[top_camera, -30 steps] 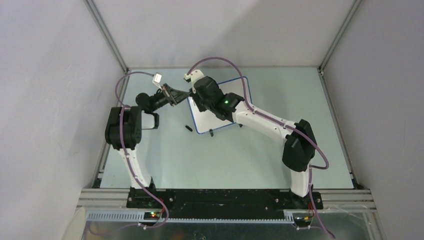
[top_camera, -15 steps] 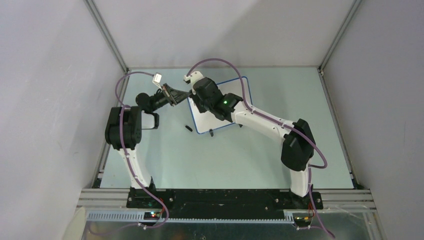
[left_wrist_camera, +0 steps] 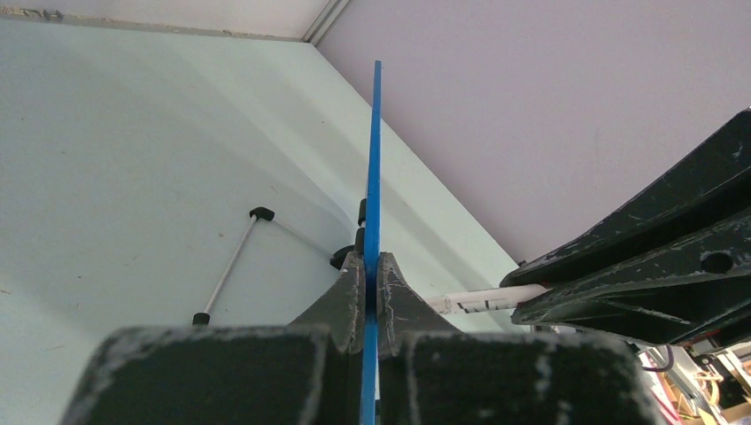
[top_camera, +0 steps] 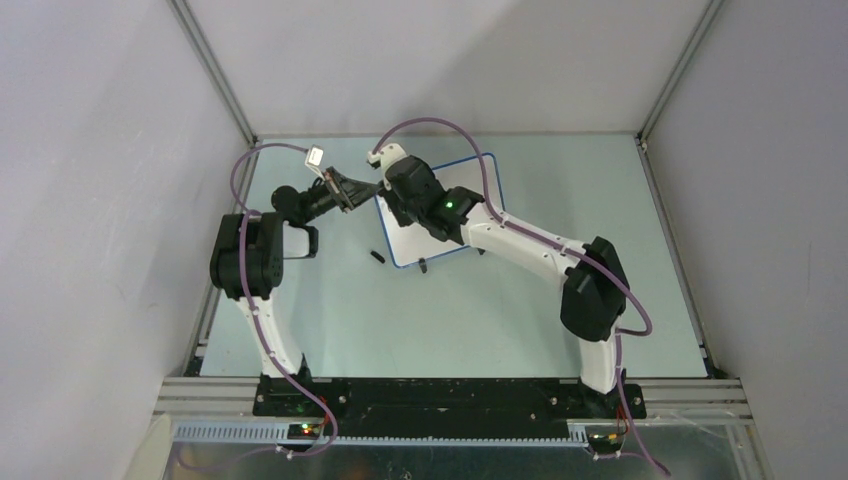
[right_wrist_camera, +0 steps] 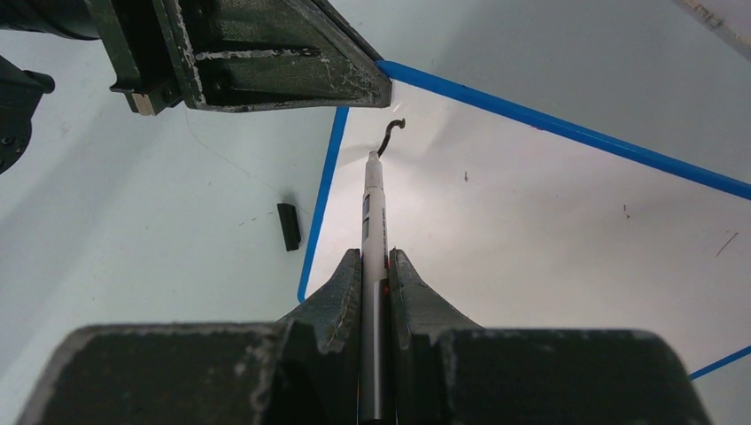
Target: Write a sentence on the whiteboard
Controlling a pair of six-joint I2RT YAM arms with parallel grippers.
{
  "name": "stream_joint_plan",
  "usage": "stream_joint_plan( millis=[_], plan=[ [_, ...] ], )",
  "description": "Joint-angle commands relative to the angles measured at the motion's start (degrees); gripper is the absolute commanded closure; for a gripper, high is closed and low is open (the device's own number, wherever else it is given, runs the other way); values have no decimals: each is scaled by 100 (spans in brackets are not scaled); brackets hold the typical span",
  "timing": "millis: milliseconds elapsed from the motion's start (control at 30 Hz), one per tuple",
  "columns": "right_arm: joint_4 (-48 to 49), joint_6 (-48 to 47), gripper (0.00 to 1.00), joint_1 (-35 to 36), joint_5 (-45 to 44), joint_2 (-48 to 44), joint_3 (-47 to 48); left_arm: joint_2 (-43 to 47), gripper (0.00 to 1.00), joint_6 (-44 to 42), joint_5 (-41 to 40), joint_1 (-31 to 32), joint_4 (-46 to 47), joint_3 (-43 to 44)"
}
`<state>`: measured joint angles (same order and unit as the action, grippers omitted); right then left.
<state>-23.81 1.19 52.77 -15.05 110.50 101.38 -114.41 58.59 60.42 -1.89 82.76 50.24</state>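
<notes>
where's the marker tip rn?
Right wrist view: the marker, shut in the right gripper, has its tip on the whiteboard by its left blue edge, at a short black stroke beside the left gripper.

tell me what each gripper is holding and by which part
The left gripper pinches the whiteboard by its blue frame edge near a corner. The right gripper grips the marker pen by its barrel, tip pointing at the board.

The blue-framed whiteboard (top_camera: 403,243) sits askew on the pale green desk (top_camera: 520,320). The left gripper (top_camera: 371,188) meets its left corner. The right arm (top_camera: 500,232) reaches across the board, hiding much of its face. A small black piece (top_camera: 377,257) lies just beside its near-left edge.
</notes>
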Motion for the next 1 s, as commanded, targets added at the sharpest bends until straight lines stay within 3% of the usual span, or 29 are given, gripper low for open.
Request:
stream_joint_plan(
  millis=[0, 967],
  plan=[
    [13, -100, 100, -28, -82, 141, 153, 95, 100, 83, 145, -7, 371, 37],
    [-158, -79, 100, -154, -578, 57, 95, 86, 100, 97, 145, -6, 401, 42]
  ],
)
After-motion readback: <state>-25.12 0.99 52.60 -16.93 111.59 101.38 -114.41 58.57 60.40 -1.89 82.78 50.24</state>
